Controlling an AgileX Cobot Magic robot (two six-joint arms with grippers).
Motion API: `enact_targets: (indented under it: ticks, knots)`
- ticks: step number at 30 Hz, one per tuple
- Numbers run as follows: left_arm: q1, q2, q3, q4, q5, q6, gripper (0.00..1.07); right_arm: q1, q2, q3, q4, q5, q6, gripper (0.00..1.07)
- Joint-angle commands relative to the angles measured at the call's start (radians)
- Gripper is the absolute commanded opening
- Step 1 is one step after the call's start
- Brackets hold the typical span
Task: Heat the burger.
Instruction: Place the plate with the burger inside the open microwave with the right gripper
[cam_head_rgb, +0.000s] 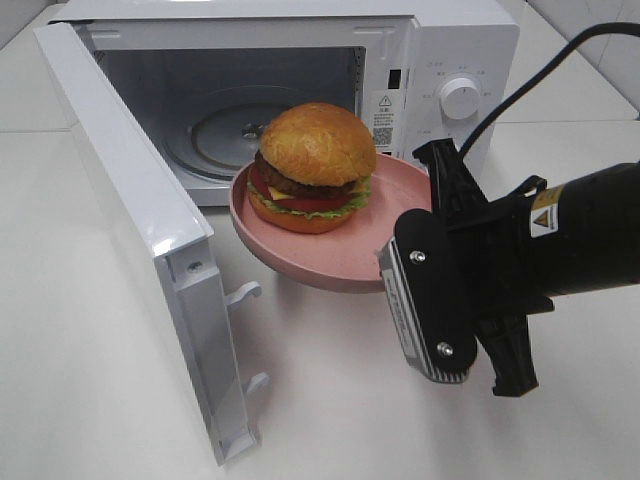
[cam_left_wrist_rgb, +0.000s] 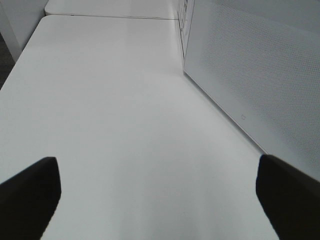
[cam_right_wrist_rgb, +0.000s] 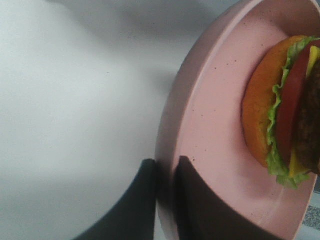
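left gripper (cam_left_wrist_rgb: 160, 197): fingers spread wide, empty, over the bare table (cam_left_wrist_rgb: 115, 100)
door (cam_head_rgb: 140, 225): swung fully open, standing at far left
microwave (cam_head_rgb: 450, 60): cavity mouth faces front, glass turntable (cam_head_rgb: 228, 132) inside
burger (cam_head_rgb: 315, 165): upright, dome up, stack axis vertical; sits on the left half of the plate (cam_head_rgb: 395, 215), just before the cavity mouth
plate: pink, held clear of the table, tipped slightly
right gripper (cam_right_wrist_rgb: 166, 192): clamped tight on the plate's right rim
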Motion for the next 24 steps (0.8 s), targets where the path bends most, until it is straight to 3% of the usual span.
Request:
enact_targets:
  ticks: [1,7,14,24]
  knots:
    - [0.003,-0.011,0.001,-0.005,-0.017,-0.001,0.98,-0.004,0.025,-0.06,0.016,-0.099,-0.024,0.0]
    - [0.003,-0.011,0.001,-0.005,-0.017,-0.001,0.98,-0.004,0.09,-0.118,0.03,-0.099,-0.031,0.0]
    - [0.003,-0.011,0.001,-0.005,-0.017,-0.001,0.98,-0.004,0.18,-0.182,0.146,-0.107,-0.176,0.0]
    - [0.003,-0.011,0.001,-0.005,-0.017,-0.001,0.98,-0.004,0.227,-0.187,0.12,-0.2,-0.181,0.0]
